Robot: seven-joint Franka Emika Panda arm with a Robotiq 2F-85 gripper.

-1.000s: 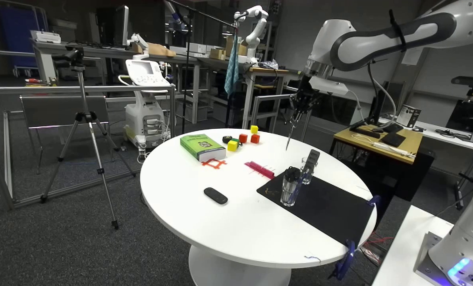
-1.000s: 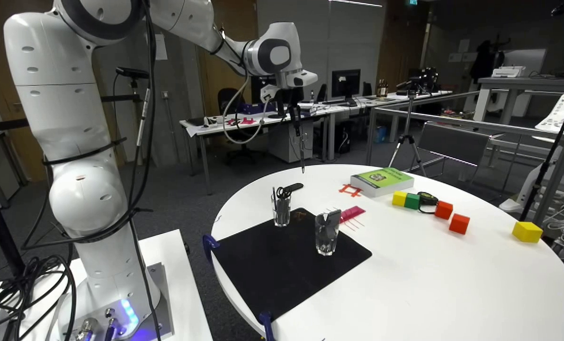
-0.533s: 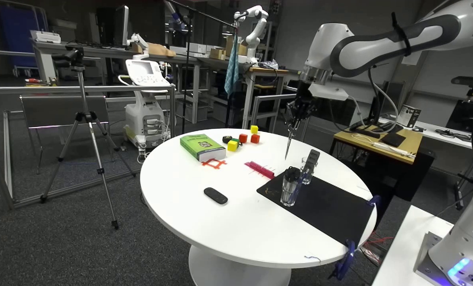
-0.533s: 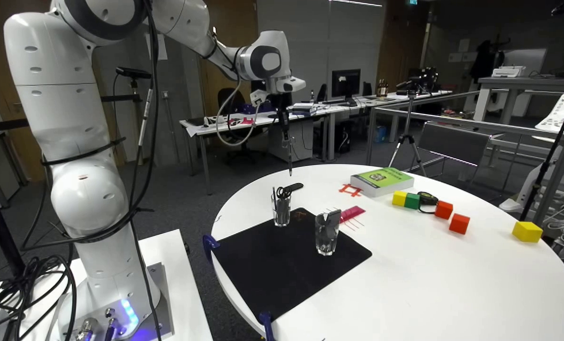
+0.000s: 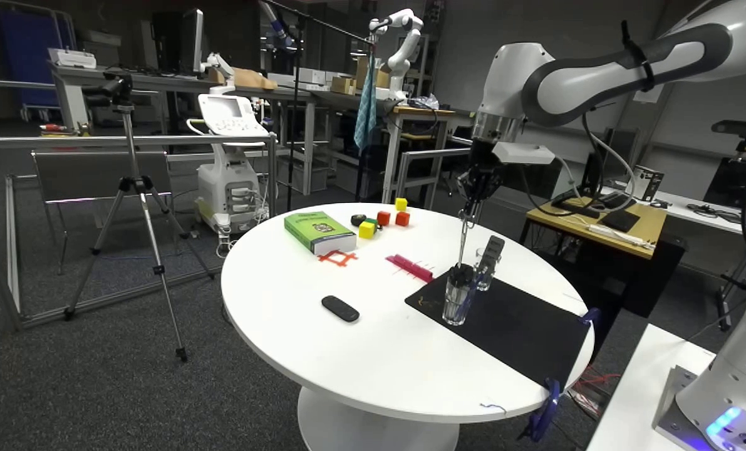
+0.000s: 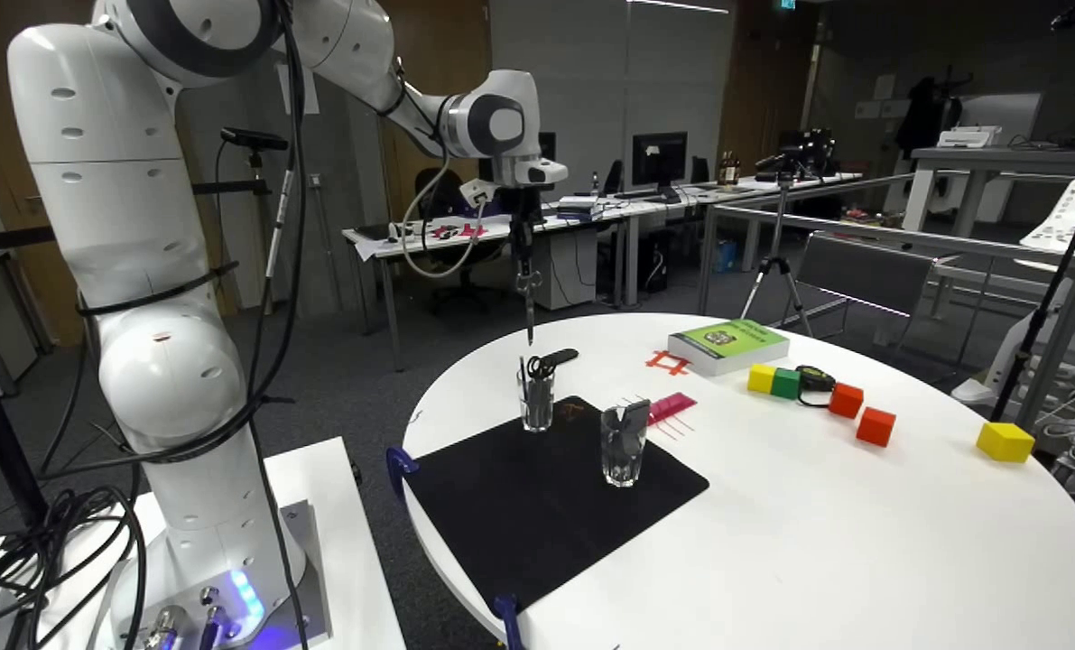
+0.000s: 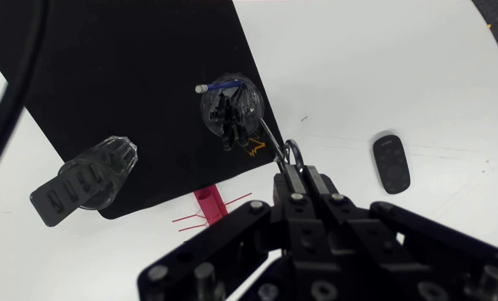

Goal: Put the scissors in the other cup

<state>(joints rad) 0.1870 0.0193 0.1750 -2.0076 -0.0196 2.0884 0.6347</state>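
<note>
While claw (image 7: 302,170) grips scissors (image 6: 529,311) | book (image 5: 321,232) title blurred | remote (image 7: 391,164) label illegible

Looks slantwise down over the whole tabletop (image 5: 272,300) in an exterior view, toward a blue cloth (image 5: 366,109), with robot arm (image 5: 585,91) at right. Looks from roughly opposite in an exterior view, toward a monitor (image 6: 660,161), near enough to crop the tabletop. Looks steeply down past the gripper (image 7: 302,169) in the wrist view, close over the black mat (image 7: 161,100). Shares the mat in every view, a green book (image 6: 728,348) in both exterior views.
</note>
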